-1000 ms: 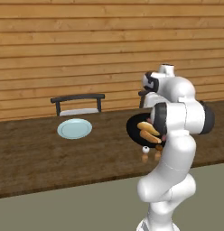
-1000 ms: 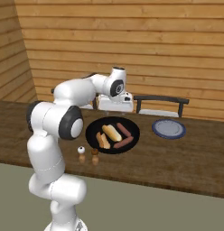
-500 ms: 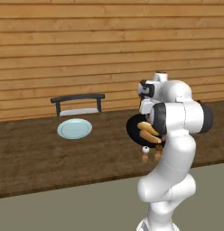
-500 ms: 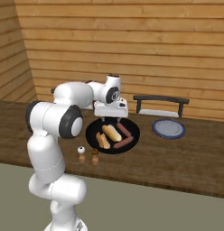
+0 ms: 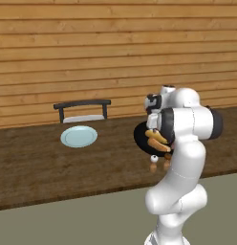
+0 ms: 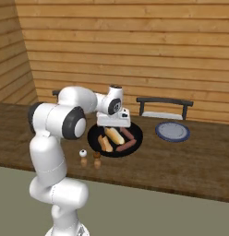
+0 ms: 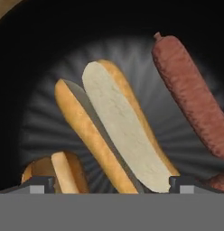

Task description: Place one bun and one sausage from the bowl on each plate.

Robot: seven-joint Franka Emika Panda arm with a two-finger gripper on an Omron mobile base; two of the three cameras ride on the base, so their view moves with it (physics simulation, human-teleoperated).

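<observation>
Black bowl [image 6: 115, 140] is sitting right under the gripper [image 6: 113, 123], whose jaws are hanging wide open, gripping nothing. Split bun [image 7: 114, 131] is lying between the fingertips [image 7: 40, 184], sausage [image 7: 190, 92] off to the right. No readable writing anywhere.

Arm hides much of the bowl [image 5: 140, 136]; shakers [image 6: 83, 153] perhaps.

Shakers [image 6: 89, 158] stand just near of the bowl [image 6: 135, 145]; a dark chair [image 6: 164, 107] backs it far right. Bare desk [image 6: 190, 159] lies right, toward the blue-grey plate [image 6: 172, 132].
</observation>
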